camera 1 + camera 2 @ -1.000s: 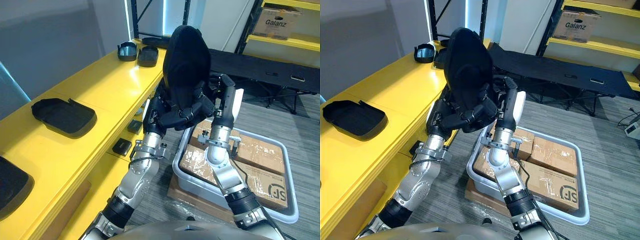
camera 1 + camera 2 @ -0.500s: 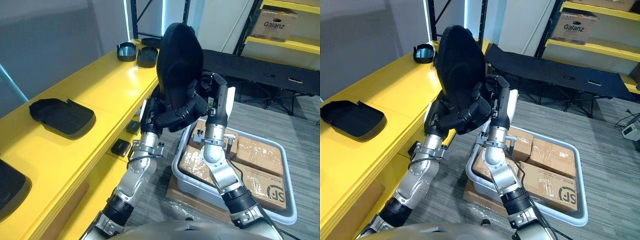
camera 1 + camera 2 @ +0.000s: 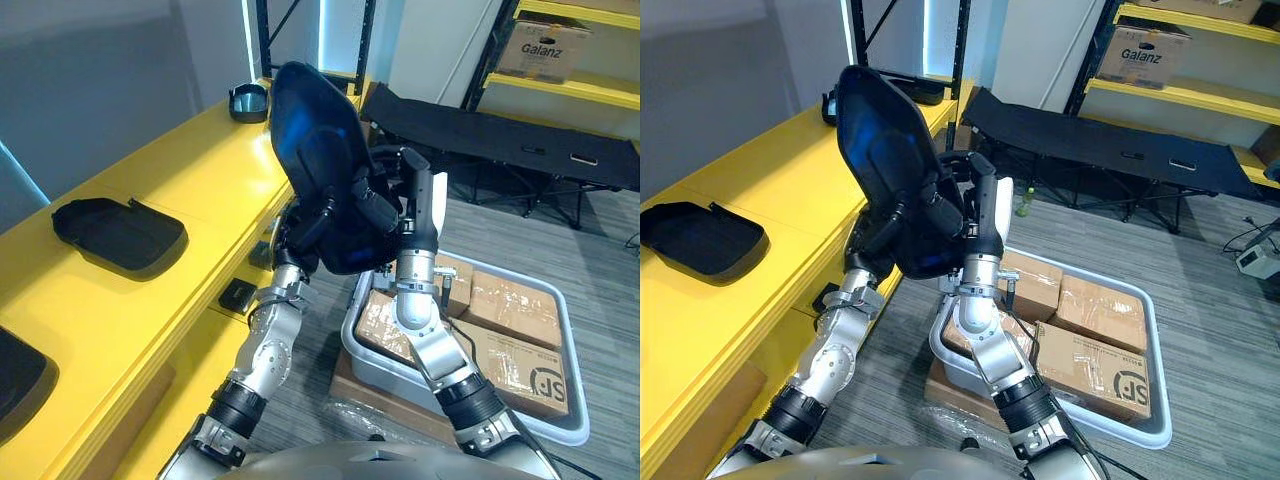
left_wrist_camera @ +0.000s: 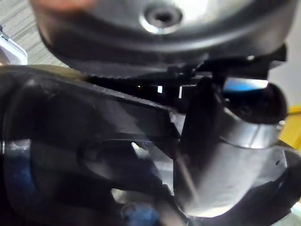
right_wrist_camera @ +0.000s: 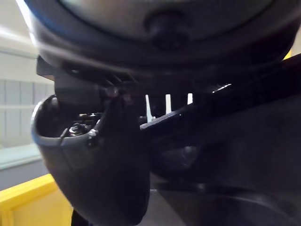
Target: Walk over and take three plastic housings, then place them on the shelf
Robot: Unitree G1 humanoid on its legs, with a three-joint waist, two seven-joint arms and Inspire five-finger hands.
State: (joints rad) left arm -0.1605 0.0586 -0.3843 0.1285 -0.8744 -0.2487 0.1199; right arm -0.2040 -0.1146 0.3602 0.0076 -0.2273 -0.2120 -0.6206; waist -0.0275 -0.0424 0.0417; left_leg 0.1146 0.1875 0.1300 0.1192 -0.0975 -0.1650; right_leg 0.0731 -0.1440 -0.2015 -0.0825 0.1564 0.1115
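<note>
Left hand (image 3: pixel 306 226) and right hand (image 3: pixel 384 203) both clasp the lower end of the black housing (image 3: pixel 312 130), tilting it upright over the yellow shelf (image 3: pixel 190 185). I reckon it's being passed from the right hand to the left before it joins the flat housing (image 3: pixel 120 234).

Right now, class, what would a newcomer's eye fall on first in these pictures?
The big black plastic housing, raised on end in mid-scene by the left hand and right hand, beside the yellow shelf. Next, a second housing lying on that shelf at left, and the grey bin of cardboard boxes on the floor at right.
</note>
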